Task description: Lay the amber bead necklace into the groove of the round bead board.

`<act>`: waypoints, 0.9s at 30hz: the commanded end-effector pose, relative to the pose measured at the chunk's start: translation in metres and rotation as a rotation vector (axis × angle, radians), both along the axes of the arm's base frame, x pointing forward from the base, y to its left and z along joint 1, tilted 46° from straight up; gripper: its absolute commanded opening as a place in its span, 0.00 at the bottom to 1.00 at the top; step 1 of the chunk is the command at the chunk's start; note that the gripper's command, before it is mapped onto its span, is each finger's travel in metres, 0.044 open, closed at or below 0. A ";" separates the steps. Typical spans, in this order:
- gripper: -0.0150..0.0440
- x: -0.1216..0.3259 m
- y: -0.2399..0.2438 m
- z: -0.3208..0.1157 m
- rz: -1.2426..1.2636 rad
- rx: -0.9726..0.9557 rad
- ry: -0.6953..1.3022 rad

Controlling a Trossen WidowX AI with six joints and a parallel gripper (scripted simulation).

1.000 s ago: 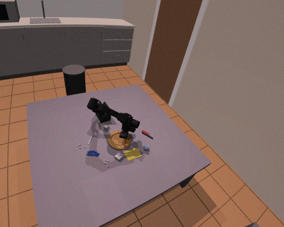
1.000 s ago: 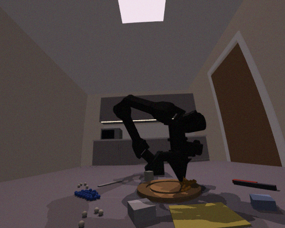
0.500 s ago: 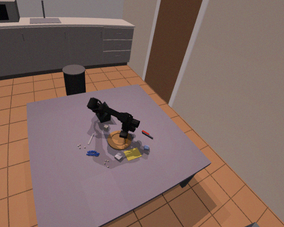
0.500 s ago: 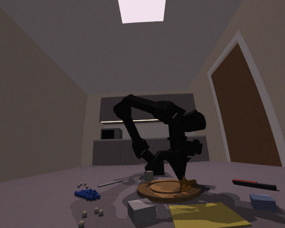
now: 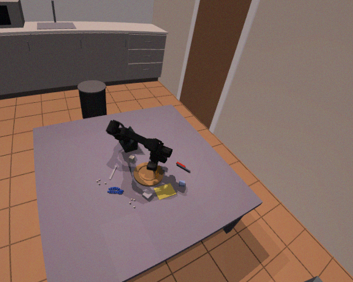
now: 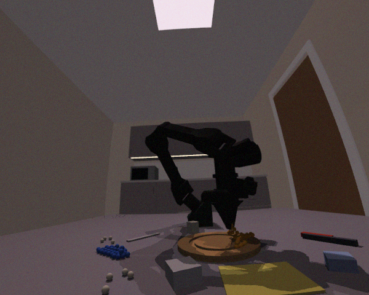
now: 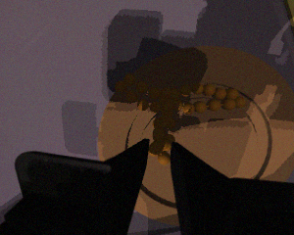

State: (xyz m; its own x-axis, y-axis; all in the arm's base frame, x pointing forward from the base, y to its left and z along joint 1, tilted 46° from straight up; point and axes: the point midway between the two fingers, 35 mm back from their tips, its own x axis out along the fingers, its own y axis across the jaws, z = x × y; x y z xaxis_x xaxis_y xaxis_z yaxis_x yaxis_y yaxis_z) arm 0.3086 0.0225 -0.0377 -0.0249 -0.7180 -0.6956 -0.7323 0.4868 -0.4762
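The round wooden bead board (image 5: 136,176) (image 6: 186,249) (image 7: 285,147) lies on the table, with a ring-shaped groove. The amber bead necklace (image 5: 157,174) (image 6: 241,240) (image 7: 216,105) lies bunched on one side of the board, a double row of its beads crossing the groove line in the wrist view; other beads pile up in shadow near the rim. My gripper (image 5: 154,170) (image 6: 230,227) (image 7: 160,146) is shut on the necklace, low over the board. A short strand rises from the pile to the fingertips. How the shaded beads sit against the groove is hard to tell.
Around the board are a yellow sheet (image 5: 165,191) (image 6: 270,281), a white block (image 5: 147,195) (image 6: 186,273), a light-blue block (image 5: 182,183) (image 6: 341,262), a red-and-black pen (image 5: 183,167), a small pale cube (image 5: 132,157), a white stick (image 5: 113,172), blue beads (image 5: 115,190) and several loose white beads.
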 end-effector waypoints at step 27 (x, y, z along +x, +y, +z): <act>0.79 -0.001 -0.008 -0.002 0.002 0.007 -0.007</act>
State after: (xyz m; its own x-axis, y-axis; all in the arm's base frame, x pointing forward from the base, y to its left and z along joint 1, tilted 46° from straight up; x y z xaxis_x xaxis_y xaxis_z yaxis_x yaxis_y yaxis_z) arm 0.3074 0.0142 -0.0400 -0.0183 -0.7132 -0.7007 -0.7306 0.4880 -0.4776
